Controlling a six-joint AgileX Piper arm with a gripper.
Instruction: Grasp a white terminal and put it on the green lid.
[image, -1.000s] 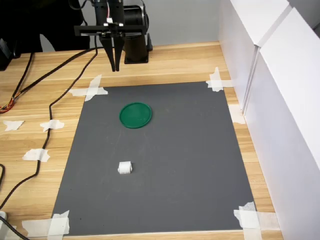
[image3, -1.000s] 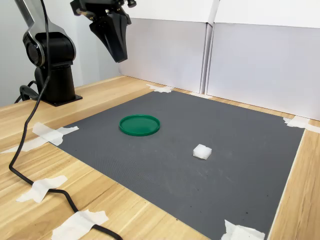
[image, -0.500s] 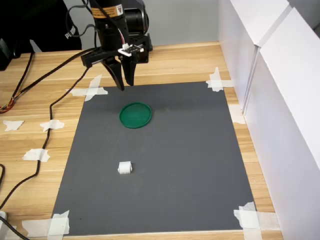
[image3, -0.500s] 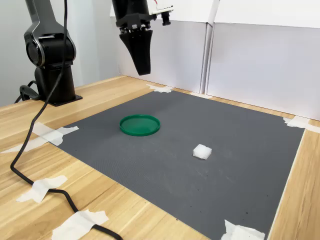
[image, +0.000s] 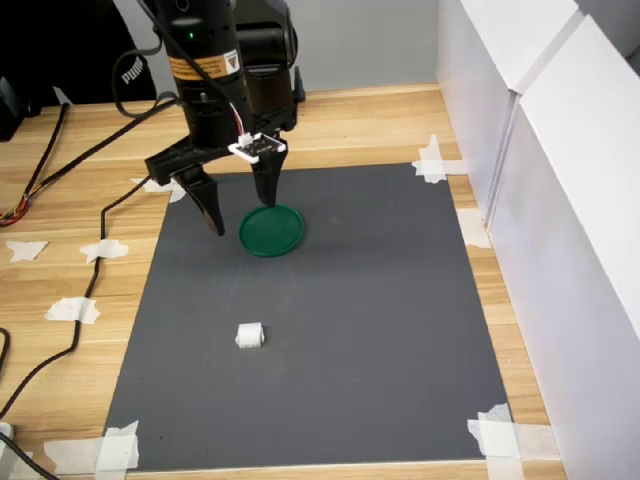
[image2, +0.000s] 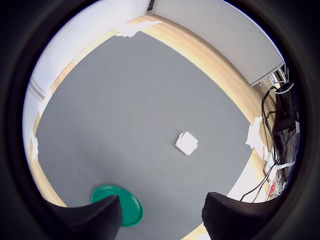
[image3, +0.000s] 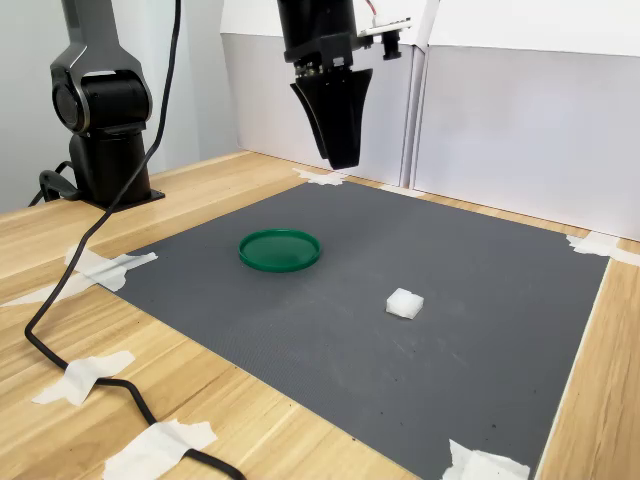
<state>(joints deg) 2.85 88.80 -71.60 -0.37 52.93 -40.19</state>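
The hand (image: 238, 210) is held well above the mat, its two dark fingers (image: 208, 205) spread wide apart and pointing down, and nothing is gripped between them. In the first exterior view the open jaws are seen over the green lid (image: 271, 230), straddling its left part; in the second exterior view the hand (image3: 336, 150) appears high in the air, beyond the lid (image3: 279, 249). The wide opening is judged to be a readiness for the grasp, since the piece to be taken is not yet reached.

In the wrist view both fingertips (image2: 97, 218) are seen at the edge of the picture, with the lid (image2: 120, 200) partly hidden behind one of them and the white terminal (image2: 186, 143) lying farther out, well apart from the lid.

The terminal (image: 250, 336) is found alone on the grey mat (image: 380, 330), nearer the camera than the lid in the first exterior view and slightly to the first exterior view's left of it; in the second exterior view it (image3: 404, 303) lies to the right of the lid. The mat is fixed to the wooden desk (image: 60, 260) by white tape pieces (image: 433, 160) at its corners, presumably so that it is kept from sliding. A black cable (image: 95, 270) is trailed over the desk at the first exterior view's left, clear of the mat. White panels (image: 560, 200) are stood along the first exterior view's right side.
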